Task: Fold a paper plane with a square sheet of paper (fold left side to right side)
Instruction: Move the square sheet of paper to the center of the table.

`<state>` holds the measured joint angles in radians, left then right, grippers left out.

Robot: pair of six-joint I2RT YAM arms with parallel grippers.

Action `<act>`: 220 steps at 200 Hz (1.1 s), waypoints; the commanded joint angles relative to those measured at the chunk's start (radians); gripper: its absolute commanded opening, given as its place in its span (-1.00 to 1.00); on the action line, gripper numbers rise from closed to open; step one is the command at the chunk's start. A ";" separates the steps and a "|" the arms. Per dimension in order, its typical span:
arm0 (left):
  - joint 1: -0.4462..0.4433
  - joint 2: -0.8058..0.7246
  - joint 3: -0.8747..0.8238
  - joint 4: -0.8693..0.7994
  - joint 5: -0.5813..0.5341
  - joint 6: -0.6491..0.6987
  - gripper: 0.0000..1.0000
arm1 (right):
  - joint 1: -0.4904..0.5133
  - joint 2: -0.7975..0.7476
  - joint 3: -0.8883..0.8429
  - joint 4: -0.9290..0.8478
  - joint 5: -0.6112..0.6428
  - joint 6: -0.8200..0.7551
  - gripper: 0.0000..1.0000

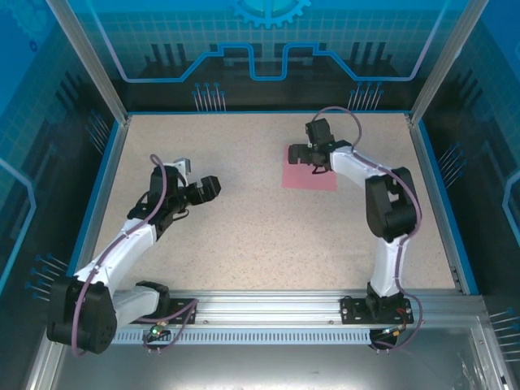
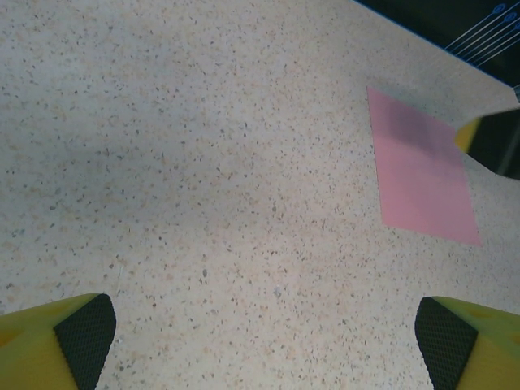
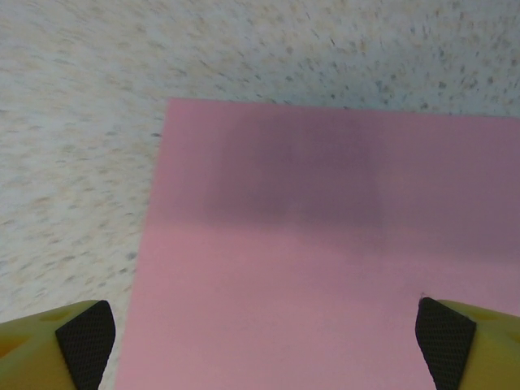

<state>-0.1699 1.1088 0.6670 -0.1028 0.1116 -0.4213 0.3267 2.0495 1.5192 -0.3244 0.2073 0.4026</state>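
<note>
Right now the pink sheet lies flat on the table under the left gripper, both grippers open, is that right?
Not quite. The square sheet of paper lies flat under the right gripper, not the left gripper, as the top external view shows; both grippers are open.

The square sheet of paper (image 1: 313, 180) is plain pink. The worktop (image 1: 268, 236) is beige with fine dark speckles, edged in blue. The back wall (image 1: 162, 32) is blue with a pale grid.
</note>
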 commanded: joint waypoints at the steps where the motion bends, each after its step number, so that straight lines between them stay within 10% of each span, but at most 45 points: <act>1: -0.017 -0.040 0.033 -0.069 0.016 -0.019 0.97 | 0.001 0.110 0.113 -0.200 0.059 0.057 0.99; 148: -0.019 -0.054 0.044 -0.113 -0.014 -0.029 0.97 | 0.220 -0.029 -0.286 -0.196 -0.147 0.174 0.98; 220: -0.104 0.170 0.064 0.077 0.283 -0.196 0.93 | 0.239 -0.184 -0.283 -0.190 -0.240 0.173 0.98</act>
<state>-0.2138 1.1927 0.6815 -0.1043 0.2417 -0.5369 0.5701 1.9240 1.2552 -0.4721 0.0544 0.5430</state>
